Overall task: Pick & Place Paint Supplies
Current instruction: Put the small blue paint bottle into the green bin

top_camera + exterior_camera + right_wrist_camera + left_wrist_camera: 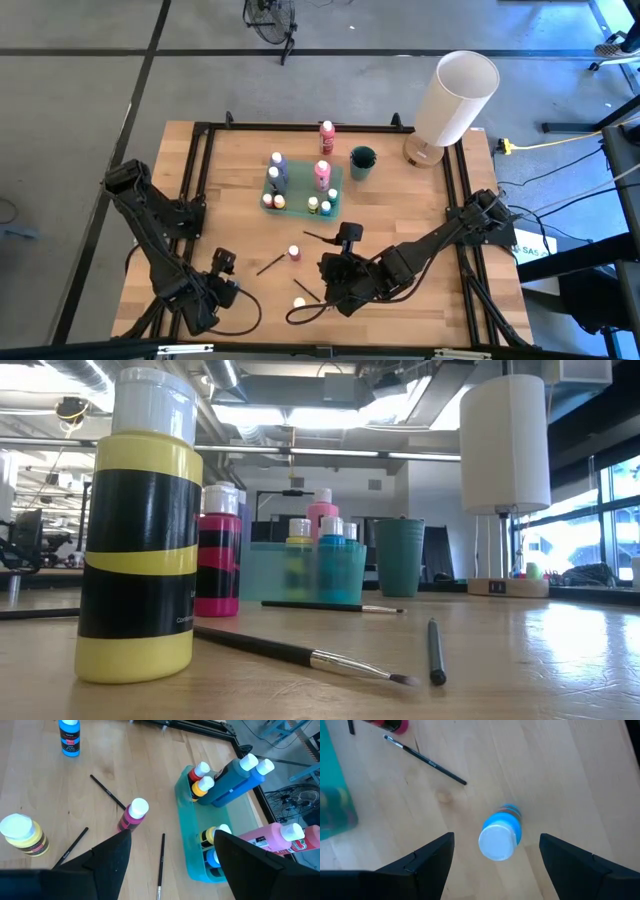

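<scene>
Between open left jaws, blue bottle [500,832]

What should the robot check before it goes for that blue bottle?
1. Left tool open: ok, jaws wide, holding nothing.
2. Blue bottle lined up: ok, the left wrist view shows it between the two fingers.
3. Bottle upright: ok, it stands cap up.
4. Space around the bottle: ok, the nearest brush lies well apart.
5. Right tool out of the way: ok, open and empty, above the pink bottle near the tray.
6. Room in the tray: ok, bare floor shows between the bottle groups.
</scene>
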